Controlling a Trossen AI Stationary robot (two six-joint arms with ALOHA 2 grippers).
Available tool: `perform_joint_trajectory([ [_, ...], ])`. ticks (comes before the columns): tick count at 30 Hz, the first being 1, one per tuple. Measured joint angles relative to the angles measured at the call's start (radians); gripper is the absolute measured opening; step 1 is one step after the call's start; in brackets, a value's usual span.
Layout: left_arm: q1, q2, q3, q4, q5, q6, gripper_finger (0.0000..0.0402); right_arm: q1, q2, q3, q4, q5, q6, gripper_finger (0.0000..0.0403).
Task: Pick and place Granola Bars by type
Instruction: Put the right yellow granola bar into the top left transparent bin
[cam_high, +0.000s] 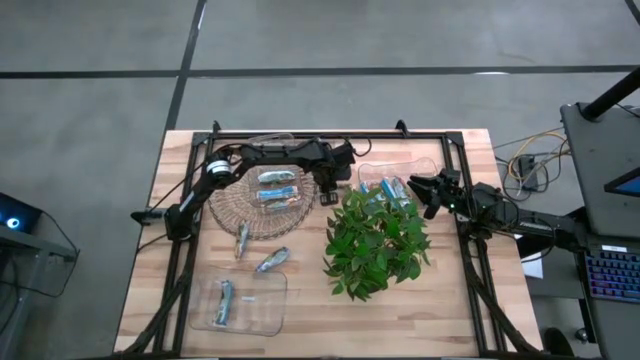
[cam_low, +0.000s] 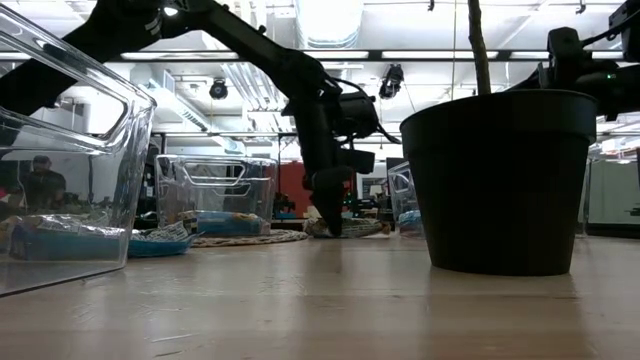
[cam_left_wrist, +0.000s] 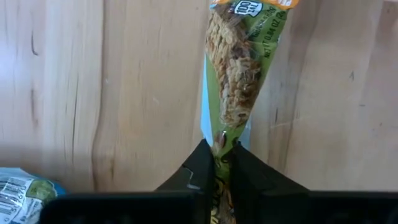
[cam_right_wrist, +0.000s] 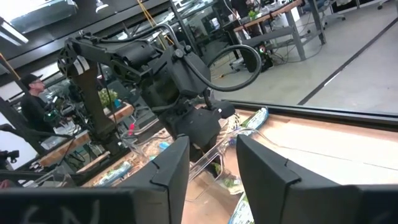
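A green-wrapped granola bar (cam_left_wrist: 239, 68) lies on the wood between the wicker basket (cam_high: 232, 212) and the plant (cam_high: 378, 240). My left gripper (cam_high: 328, 196) points down, shut on the bar's end. In a clear bin on the wicker lie three silvery-blue bars (cam_high: 279, 187). Two more bars (cam_high: 256, 250) lie loose on the table. Another bar (cam_high: 225, 300) sits in the clear tray (cam_high: 262, 312) at the near left. Bars (cam_high: 395, 188) also lie in another clear bin (cam_high: 425, 165) at the far side. My right gripper (cam_right_wrist: 212, 163) waits open and level at the table's right, beside that bin. My left gripper pinches the green bar's wrapper end (cam_left_wrist: 225, 135) between its two fingers (cam_left_wrist: 200, 163), coming steeply from above. The wrapper is squeezed narrow at the fingertips. The rest of the bar stretches away from the fingers, flat over the wood; whether it touches the table I cannot tell.
The plant's dark pot (cam_low: 500, 180) stands close to the right of my left gripper (cam_low: 330, 215). A black frame (cam_high: 330, 134) runs along the table's far and side edges. Another wrapped bar (cam_left_wrist: 18, 193) lies just beside the left fingers. Bare wood lies at the near right.
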Motion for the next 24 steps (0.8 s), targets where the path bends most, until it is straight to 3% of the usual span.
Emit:
perform_joint_trajectory([
  [11, 0.003, -0.060, 0.000, -0.107, 0.000, -0.034, 0.0007, 0.000, 0.000, 0.000, 0.000, 0.000, 0.000, 0.0133],
  [24, 0.019, -0.263, 0.000, -0.246, -0.006, -0.027, 0.0004, 0.000, 0.005, 0.000, 0.000, 0.000, 0.000, 0.0123],
])
